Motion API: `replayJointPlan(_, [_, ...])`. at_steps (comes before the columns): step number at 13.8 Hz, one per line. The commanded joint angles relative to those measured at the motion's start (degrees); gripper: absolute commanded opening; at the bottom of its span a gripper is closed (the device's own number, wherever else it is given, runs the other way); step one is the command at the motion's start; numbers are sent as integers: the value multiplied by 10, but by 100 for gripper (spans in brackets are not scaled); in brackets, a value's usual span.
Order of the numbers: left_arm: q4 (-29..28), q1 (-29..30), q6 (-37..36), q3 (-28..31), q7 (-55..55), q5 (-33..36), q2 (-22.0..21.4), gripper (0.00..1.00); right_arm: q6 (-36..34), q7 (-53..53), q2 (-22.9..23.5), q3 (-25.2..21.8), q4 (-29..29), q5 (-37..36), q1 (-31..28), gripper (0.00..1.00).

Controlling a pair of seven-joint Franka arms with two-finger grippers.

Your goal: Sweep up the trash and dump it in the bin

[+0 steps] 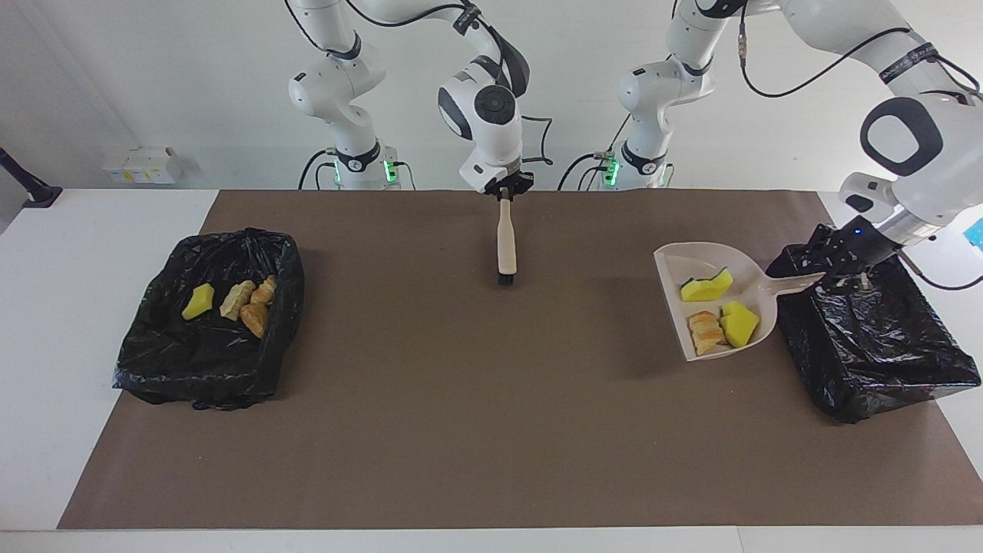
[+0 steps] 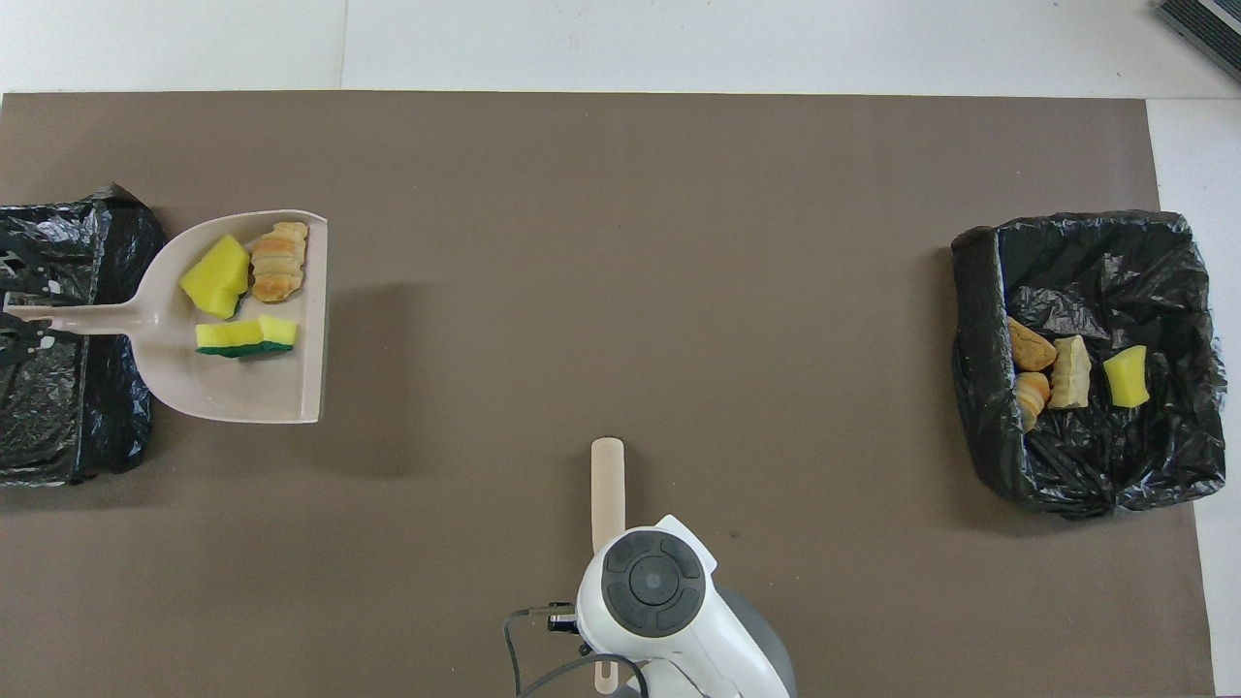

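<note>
A beige dustpan (image 1: 676, 265) hangs in the air, its handle over the rim of the black-lined bin (image 1: 875, 346) at the left arm's end. My left gripper (image 1: 833, 265) is shut on that handle, above the bin. Trash rides in the pan: a yellow sponge chunk (image 1: 706, 287), a second one (image 1: 739, 324) and a striped bread piece (image 1: 705, 330). From overhead the pan (image 2: 242, 388) and its bread piece (image 2: 278, 273) show beside the bin (image 2: 58, 407). My right gripper (image 1: 506, 192) is shut on the brush (image 1: 506, 242), which hangs bristles down over the mat's edge nearest the robots.
A second black-lined bin (image 1: 207, 338) stands at the right arm's end with several scraps (image 1: 230, 301) in it. The brown mat (image 1: 461, 430) covers the table. A small white box (image 1: 142, 165) sits at the table's corner near the robots.
</note>
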Motion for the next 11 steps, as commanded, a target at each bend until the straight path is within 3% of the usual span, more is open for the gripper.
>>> replayJointPlan(1, [34, 60, -24, -7, 77, -3, 12, 0, 12, 2, 2, 0, -3, 14, 5, 0])
replayJointPlan(4, [80, 124, -26, -5, 139, 21, 32, 0, 9, 1, 0, 0, -12, 14, 1, 0])
replayJointPlan(5, [115, 141, -31, -5, 140, 31, 49, 0, 10, 2, 3, -1, -12, 14, 0, 31])
replayJointPlan(6, [155, 145, -43, -5, 142, 57, 70, 0, 7, 5, 4, 0, -12, 14, -1, 99])
replayJointPlan(8, [202, 146, -31, -1, 162, 112, 94, 0, -3, 22, 5, -1, -4, 14, 0, 100])
replayJointPlan(11, [207, 133, 28, -7, 151, 213, 92, 0, -23, 17, 3, -6, 34, 6, -22, 100])
